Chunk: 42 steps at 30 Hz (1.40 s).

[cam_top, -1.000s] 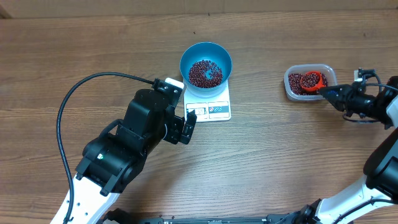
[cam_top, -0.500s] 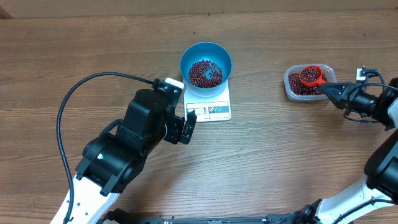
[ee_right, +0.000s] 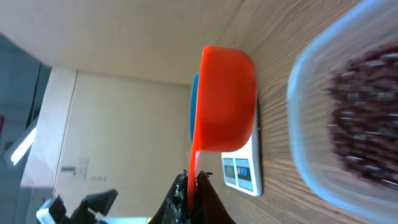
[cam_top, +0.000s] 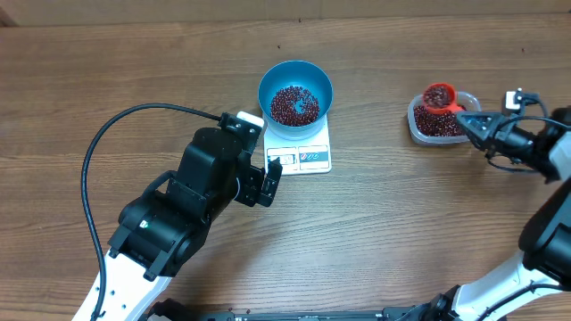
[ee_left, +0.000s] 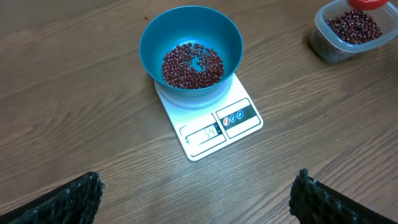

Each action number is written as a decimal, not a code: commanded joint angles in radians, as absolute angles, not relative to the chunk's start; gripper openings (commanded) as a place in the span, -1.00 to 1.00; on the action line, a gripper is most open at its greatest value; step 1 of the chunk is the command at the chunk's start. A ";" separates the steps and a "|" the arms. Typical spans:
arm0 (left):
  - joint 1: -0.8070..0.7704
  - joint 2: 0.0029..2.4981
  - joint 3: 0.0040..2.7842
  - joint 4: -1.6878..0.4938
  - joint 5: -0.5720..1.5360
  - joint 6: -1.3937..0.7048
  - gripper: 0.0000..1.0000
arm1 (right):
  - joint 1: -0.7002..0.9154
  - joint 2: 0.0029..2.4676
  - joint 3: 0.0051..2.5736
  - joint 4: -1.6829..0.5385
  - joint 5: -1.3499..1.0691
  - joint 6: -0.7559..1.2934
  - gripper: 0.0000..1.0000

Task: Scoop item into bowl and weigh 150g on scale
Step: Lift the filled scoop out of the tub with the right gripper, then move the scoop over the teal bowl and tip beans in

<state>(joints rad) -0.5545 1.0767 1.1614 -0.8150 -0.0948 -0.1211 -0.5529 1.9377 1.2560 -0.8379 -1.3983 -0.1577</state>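
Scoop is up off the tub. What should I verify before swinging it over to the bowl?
1. Right end effector shut on the scoop handle: ok.
2. Scoop loaded with beans, raised over the tub: ok.
3. Bowl sitting on the scale, open side up: ok.
4. Left end effector open, parked beside the scale's button edge, not over the bowl: ok.
5. Table between tub and bowl bare in the overhead view: ok.
6. Weight on the scale's display: cannot tell, the digits are too small to read.
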 commanded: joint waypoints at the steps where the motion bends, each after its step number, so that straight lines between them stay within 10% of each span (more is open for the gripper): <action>1: -0.550 1.080 1.174 -0.812 -0.107 -0.123 0.99 | -0.485 1.940 1.262 -0.825 -1.461 -0.165 -0.93; 42: -0.550 1.080 1.174 -0.812 -0.107 -0.123 0.99 | 0.073 1.940 1.262 -0.078 -1.128 0.369 -0.93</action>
